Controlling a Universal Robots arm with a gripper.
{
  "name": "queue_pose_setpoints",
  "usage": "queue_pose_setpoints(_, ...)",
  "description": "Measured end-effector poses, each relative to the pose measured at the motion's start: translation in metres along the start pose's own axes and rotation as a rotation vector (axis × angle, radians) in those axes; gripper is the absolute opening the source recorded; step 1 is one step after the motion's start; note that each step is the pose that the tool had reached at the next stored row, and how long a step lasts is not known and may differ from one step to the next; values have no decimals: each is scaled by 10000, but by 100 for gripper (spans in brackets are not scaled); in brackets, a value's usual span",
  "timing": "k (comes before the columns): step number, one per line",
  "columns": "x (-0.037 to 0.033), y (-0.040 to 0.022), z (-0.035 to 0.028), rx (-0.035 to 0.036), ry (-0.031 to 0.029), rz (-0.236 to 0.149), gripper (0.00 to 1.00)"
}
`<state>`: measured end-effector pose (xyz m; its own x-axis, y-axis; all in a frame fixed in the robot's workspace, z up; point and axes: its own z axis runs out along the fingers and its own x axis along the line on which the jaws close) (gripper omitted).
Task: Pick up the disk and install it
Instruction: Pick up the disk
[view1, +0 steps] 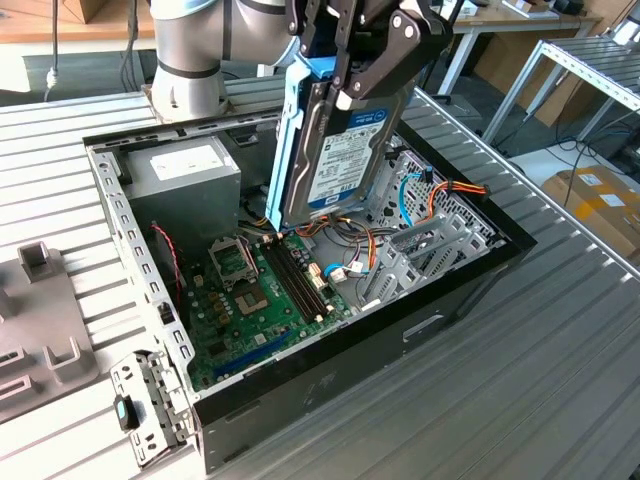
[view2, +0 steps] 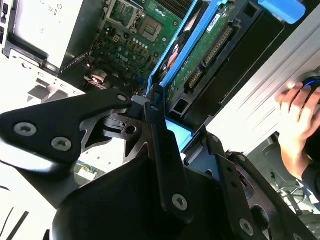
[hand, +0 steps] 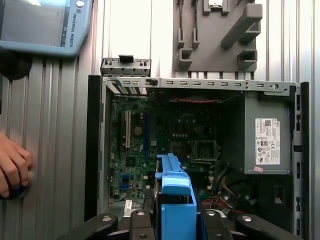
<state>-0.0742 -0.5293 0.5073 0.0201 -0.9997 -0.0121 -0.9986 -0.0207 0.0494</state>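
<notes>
Take the centre of the case in the exterior view as your dial.

1. The slatted metal table (view1: 560, 380) carries everything.
2. The open computer case (view1: 400, 330) lies flat on it with its side panel off and its interior exposed.
3. Inside the case, the grey power-supply box (view1: 185, 175) sits at about 10 o'clock. You will find its white sticker in the first wrist view (hand: 265, 142).
4. The green motherboard (view1: 250, 310) covers the floor from the centre towards 7 o'clock. Orange and blue cables (view1: 430, 200) crowd the 2 o'clock corner.
5. A grey moulded fixture (view1: 40, 330) lies on the table outside the case at 9 o'clock.
6. The disk (view1: 345, 150) is off the table. It hangs on edge at 12 o'clock above the interior, slightly tilted, with its white label facing the exterior camera. Its lower end is over the memory slots, and the blue rails run along its long edges.
7. The gripper (view1: 345, 95) is clamped on the upper end of the disk. Both wrist views show the fingers closed against the blue carrier.
8. A person's hand (hand: 12, 170) rests on the table beside the case.
</notes>
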Motion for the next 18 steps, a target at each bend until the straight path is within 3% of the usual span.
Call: queue_pose_setpoints(18,76,-104,1,0,0,0,37)
